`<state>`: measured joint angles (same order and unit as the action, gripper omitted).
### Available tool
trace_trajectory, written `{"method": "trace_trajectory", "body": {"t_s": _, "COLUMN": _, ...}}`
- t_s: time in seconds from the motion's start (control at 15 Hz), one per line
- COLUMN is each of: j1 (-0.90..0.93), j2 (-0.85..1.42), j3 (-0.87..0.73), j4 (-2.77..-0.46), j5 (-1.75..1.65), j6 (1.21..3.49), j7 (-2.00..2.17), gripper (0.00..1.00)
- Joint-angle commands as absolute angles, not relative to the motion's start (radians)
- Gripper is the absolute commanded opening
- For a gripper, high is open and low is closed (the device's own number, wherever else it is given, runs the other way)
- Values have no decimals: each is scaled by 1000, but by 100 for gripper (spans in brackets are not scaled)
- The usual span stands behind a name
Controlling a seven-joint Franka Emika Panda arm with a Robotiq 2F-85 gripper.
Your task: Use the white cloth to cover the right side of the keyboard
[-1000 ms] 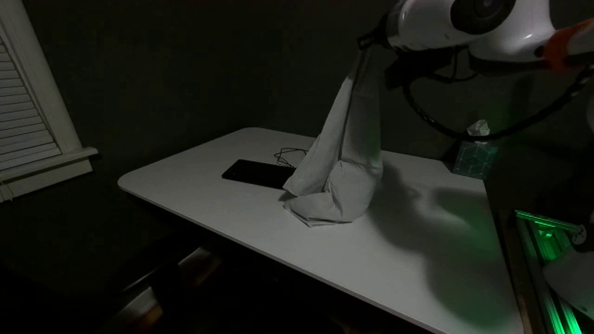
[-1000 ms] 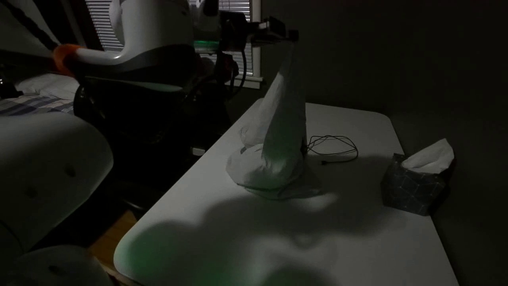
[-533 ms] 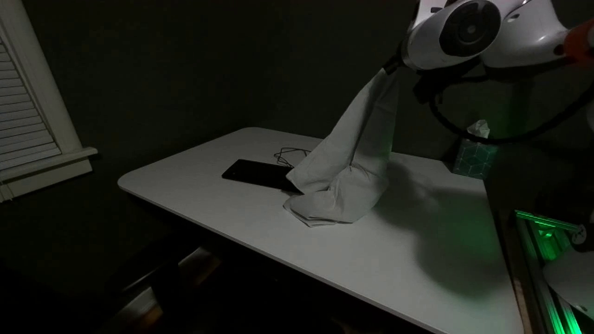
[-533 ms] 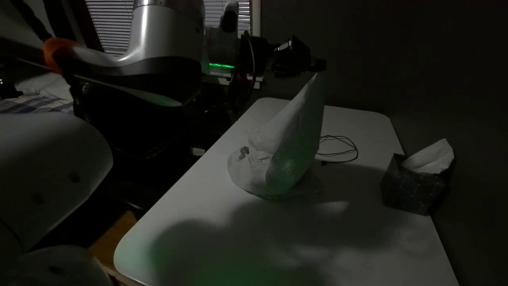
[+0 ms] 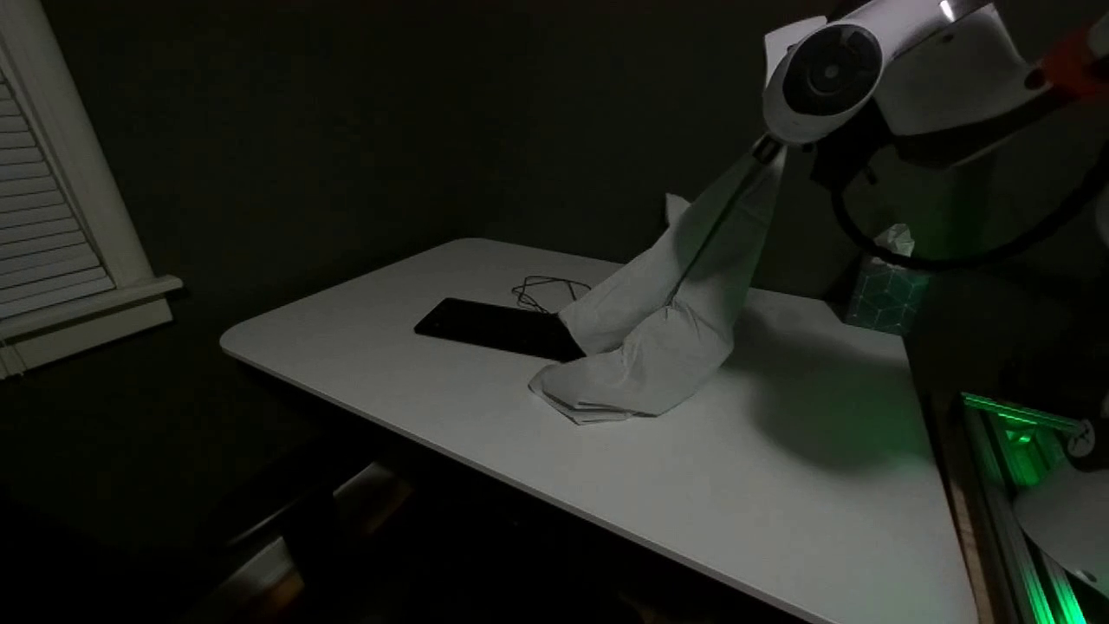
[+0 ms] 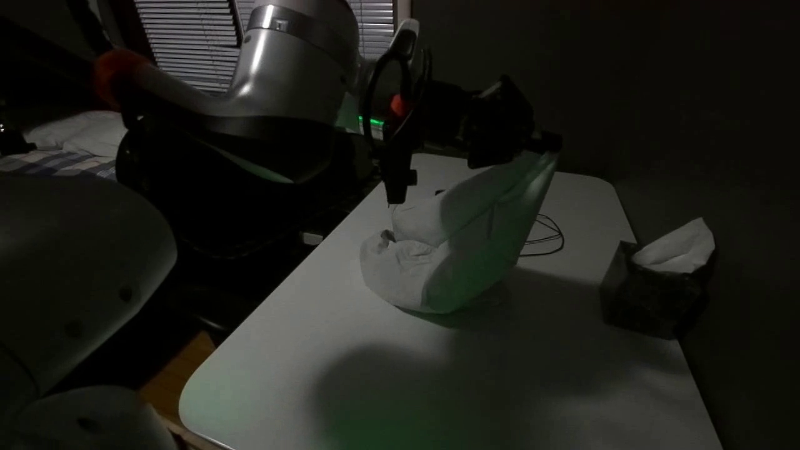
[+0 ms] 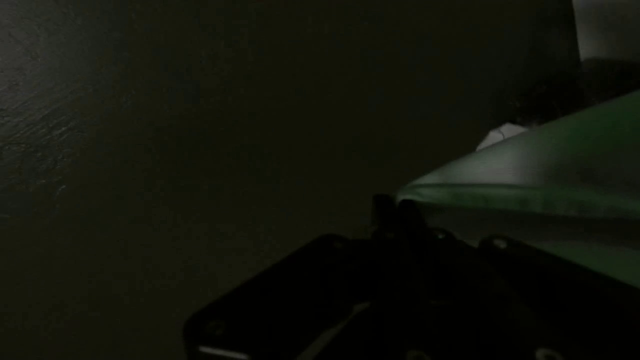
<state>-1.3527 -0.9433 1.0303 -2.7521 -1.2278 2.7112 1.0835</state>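
At upper right, your gripper [image 5: 766,150] is pinching the white cloth [image 5: 676,338], presumably mid-drape and needing lowering leftward over the keyboard [image 5: 496,328].

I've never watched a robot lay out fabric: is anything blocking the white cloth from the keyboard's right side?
Nothing visible is. The fingers pinch the white cloth, and in an exterior view nothing shows between it and the keyboard. The cable behind the keyboard seems out of the way; the cloth hides part of the table.

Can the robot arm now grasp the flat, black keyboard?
Probably not: its black gripper is clamped on the draped white cloth, which hides one end of the keyboard in an exterior view.
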Motion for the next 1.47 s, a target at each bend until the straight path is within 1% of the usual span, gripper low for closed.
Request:
{"method": "trace_trajectory", "body": {"t_s": 0.0, "j1": -1275, "j2": -839, "j3": 981, "j4": -2751, "j5": -1149, "j6": 2535, "j7": 825, "gripper": 36}}
{"method": "trace_trajectory", "body": {"t_s": 0.07, "j1": -1233, "j2": -804, "j3": 949, "j4": -2751, "j5": -1134, "j6": 2485, "j7": 756, "gripper": 42}}
{"method": "trace_trajectory", "body": {"t_s": 0.13, "j1": -1150, "j2": -736, "j3": 887, "j4": -2746, "j5": -1150, "j6": 2397, "j7": 704, "gripper": 51}}
{"method": "trace_trajectory", "body": {"t_s": 0.2, "j1": -1083, "j2": -713, "j3": 834, "j4": -2746, "j5": -1131, "j6": 2358, "j7": 636, "gripper": 58}}
{"method": "trace_trajectory", "body": {"t_s": 0.27, "j1": -1014, "j2": -710, "j3": 779, "j4": -2747, "j5": -1090, "j6": 2333, "j7": 567, "gripper": 66}}
{"method": "trace_trajectory", "body": {"t_s": 0.4, "j1": -874, "j2": -706, "j3": 680, "j4": -2731, "j5": -974, "j6": 2280, "j7": 428, "gripper": 80}}
{"method": "trace_trajectory", "body": {"t_s": 0.47, "j1": -800, "j2": -706, "j3": 634, "j4": -2721, "j5": -910, "j6": 2243, "j7": 359, "gripper": 89}}
{"method": "trace_trajectory", "body": {"t_s": 0.53, "j1": -726, "j2": -714, "j3": 591, "j4": -2710, "j5": -839, "j6": 2206, "j7": 289, "gripper": 95}}
{"method": "trace_trajectory", "body": {"t_s": 0.6, "j1": -649, "j2": -728, "j3": 551, "j4": -2699, "j5": -765, "j6": 2162, "j7": 221, "gripper": 100}}
{"method": "trace_trajectory", "body": {"t_s": 0.8, "j1": -421, "j2": -753, "j3": 434, "j4": -2643, "j5": -594, "j6": 2013, "j7": 88, "gripper": 100}}
{"method": "trace_trajectory", "body": {"t_s": 1.0, "j1": -182, "j2": -742, "j3": 299, "j4": -2559, "j5": -506, "j6": 1836, "j7": 30, "gripper": 100}}
{"method": "trace_trajectory", "body": {"t_s": 1.2, "j1": -34, "j2": -747, "j3": 201, "j4": -2491, "j5": -420, "j6": 1731, "j7": -12, "gripper": 100}}
{"method": "trace_trajectory", "body": {"t_s": 1.4, "j1": 49, "j2": -742, "j3": 123, "j4": -2434, "j5": -324, "j6": 1660, "j7": -48, "gripper": 100}}
